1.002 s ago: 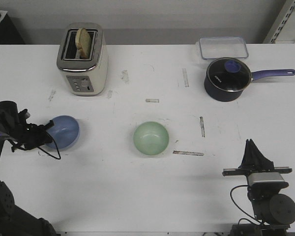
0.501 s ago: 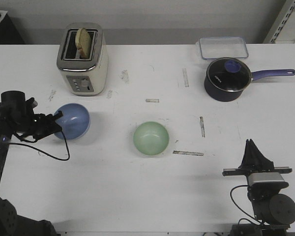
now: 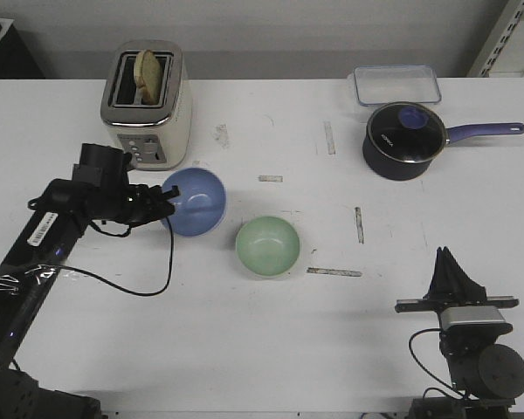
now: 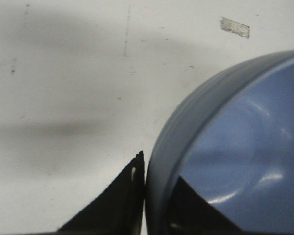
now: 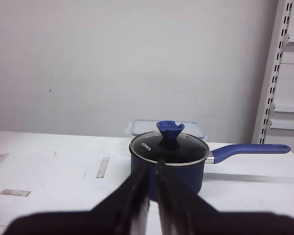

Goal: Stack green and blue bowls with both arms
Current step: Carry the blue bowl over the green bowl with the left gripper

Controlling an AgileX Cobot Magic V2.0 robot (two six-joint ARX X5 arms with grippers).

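Left gripper point(image 3: 163, 206) pinching smooth round blue bowl point(image 3: 195, 202)

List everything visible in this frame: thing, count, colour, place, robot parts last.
Blue bowl: 1, light blue, left of centre, rim pinched by left gripper.
Green bowl: 1, mint, table centre.
Toaster: 1, cream and silver, back left, bread in slot.
Saucepan: 1, navy, glass lid, back right.
Container: 1, clear, behind saucepan.
Table: 1, white.
Left gripper: 1, black, shut on blue bowl.
Right gripper: 1, black, near right, shut, empty.
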